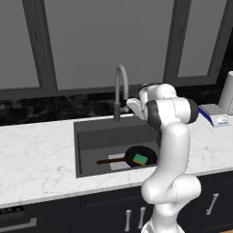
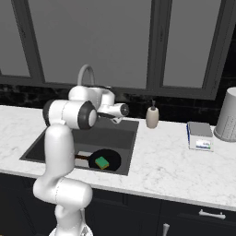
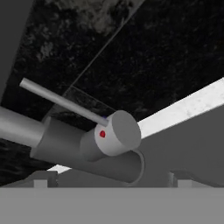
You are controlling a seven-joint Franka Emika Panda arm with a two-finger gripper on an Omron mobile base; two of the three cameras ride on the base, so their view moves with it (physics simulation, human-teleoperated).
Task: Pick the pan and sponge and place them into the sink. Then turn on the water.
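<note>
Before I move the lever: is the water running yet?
Off, as far as the pictures show. No blue stream falls from the faucet into the sink, where the pan holds the sponge.

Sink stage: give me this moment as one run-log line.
pan: in sink | sponge: on pan | gripper: at faucet lever | water: none visible

Sponge [image 1: 140,159] on pan [image 1: 144,153] in sink [image 1: 88,136]

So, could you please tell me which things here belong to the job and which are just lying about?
Job: pan, sponge, sink, faucet, hand.
Lying about: soap bottle, box, grey canister.
</note>
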